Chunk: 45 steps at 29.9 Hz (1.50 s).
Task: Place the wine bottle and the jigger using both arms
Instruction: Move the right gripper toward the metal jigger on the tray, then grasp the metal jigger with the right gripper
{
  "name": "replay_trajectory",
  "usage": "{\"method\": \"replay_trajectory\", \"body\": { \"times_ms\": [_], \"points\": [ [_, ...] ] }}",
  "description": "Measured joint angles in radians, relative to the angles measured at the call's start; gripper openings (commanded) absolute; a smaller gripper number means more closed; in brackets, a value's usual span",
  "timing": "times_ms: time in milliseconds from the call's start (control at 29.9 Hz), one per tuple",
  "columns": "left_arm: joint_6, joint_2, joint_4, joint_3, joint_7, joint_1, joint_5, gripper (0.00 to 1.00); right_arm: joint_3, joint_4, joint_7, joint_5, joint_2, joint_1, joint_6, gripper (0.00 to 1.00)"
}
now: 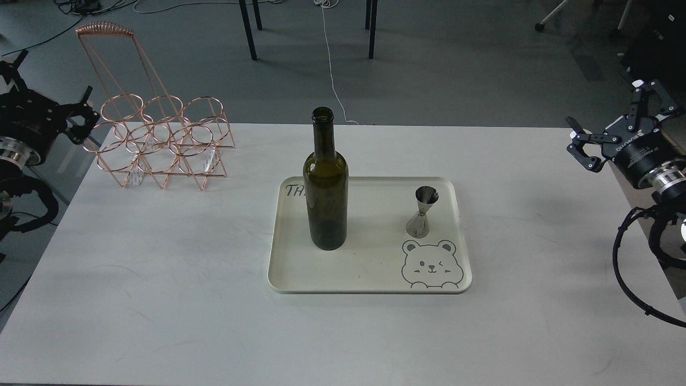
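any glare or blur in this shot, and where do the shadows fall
Head view: sharp throughout, with soft, even light; the tall dark olive-green glass bottle shows faint sheen, the small shiny silver metal jigger bright reflections; only weak, diffuse shadows on the cream rectangular tray and white table.

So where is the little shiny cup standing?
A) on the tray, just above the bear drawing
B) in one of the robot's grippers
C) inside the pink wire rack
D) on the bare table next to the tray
A: the jigger stands upright on the tray, right behind the bear drawing and apart from the wine bottle.
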Motion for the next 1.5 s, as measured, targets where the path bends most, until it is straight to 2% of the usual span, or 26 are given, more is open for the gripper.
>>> {"method": "replay_trajectory", "body": {
  "times_ms": [267,434,568,768,1036,1303,1504],
  "points": [
    [0.000,-0.012,0.000,0.001,0.006,-0.002,0.002,0.98,-0.002,0.328,0.042,-0.509,-0.137,-0.057,-0.027,0.99],
    [0.000,-0.007,0.000,0.001,0.006,-0.002,0.005,0.99,-0.017,0.476,0.044,-0.888,-0.179,-0.112,-0.198,0.99],
    [0.000,-0.002,0.000,0.003,0.006,-0.002,0.007,0.99,-0.077,0.525,0.044,-1.200,-0.186,-0.131,-0.345,0.99],
    [0.000,0.000,0.000,0.005,0.003,0.000,0.008,0.98,-0.182,0.507,0.044,-1.557,-0.166,-0.123,-0.496,0.98],
    [0.000,0.000,0.000,0.009,-0.001,0.001,0.008,0.99,-0.241,0.421,0.047,-1.849,-0.045,-0.102,-0.541,0.98],
    [0.000,0.001,0.000,0.013,-0.002,0.002,0.009,0.99,-0.328,0.247,0.050,-1.915,0.090,0.010,-0.600,0.95],
    [0.000,0.003,0.000,0.015,-0.002,0.002,0.009,0.99,-0.400,0.135,0.084,-1.916,0.190,0.081,-0.642,0.90]
  ]
}}
